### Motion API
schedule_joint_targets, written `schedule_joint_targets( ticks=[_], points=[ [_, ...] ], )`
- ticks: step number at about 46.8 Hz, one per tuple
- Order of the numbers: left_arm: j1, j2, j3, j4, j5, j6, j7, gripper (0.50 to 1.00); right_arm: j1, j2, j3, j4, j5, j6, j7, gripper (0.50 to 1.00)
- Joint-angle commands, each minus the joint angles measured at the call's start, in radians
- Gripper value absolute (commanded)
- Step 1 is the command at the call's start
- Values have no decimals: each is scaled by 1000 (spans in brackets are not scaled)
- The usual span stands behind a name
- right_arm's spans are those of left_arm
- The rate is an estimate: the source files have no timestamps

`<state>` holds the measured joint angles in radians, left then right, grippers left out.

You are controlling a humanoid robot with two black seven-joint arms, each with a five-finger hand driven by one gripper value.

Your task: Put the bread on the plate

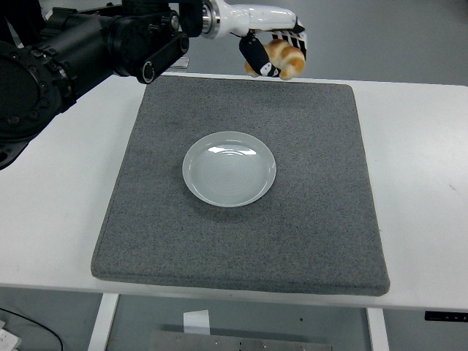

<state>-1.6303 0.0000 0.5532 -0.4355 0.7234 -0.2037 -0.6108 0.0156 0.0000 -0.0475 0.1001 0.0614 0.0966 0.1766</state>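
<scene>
- The left hand [272, 51], white-shelled at the end of a black arm coming in from the upper left, hangs above the far edge of the dark grey felt mat [241, 183].
- Its fingers [252, 53] are curled around a small golden-brown bread roll [285, 58], gripping it clear of the mat.
- The round, shallow, pale grey plate [229, 168] sits near the middle of the mat, nearer the camera than the held roll and slightly to its left, well apart from it.
- Bare mat rings the plate on every side, widest toward the near edge and the right.
- The flat white bench [420, 183] shows a bare margin to the mat's right and a narrower one along the near edge.
</scene>
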Motion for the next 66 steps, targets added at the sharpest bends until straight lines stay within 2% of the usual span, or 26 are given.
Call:
schedule_joint_targets(
  ticks=[1,6,11,19,26,32,51,58,62,66],
  points=[
    [-16,2,-1,-121,66,9,0,500,0,0,0,1,0,0,0,932],
    [-33,63,-1,-271,160,58,0,500,0,0,0,1,0,0,0,932],
    [-33,115,1,-356,220,92,0,500,0,0,0,0,0,0,0,932],
    [-29,187,2,-384,267,99,0,500,0,0,0,1,0,0,0,932],
    [-25,271,2,-457,343,101,0,500,0,0,0,1,0,0,0,932],
    [-10,316,2,-483,395,130,0,500,0,0,0,1,0,0,0,932],
    [122,308,11,-431,470,250,0,500,0,0,0,1,0,0,0,932],
    [155,302,11,-417,472,276,0,500,0,0,0,1,0,0,0,932],
    [171,282,11,-405,472,303,0,500,0,0,0,0,0,0,0,932],
    [182,262,11,-391,472,306,0,500,0,0,0,0,0,0,0,932]
  ],
)
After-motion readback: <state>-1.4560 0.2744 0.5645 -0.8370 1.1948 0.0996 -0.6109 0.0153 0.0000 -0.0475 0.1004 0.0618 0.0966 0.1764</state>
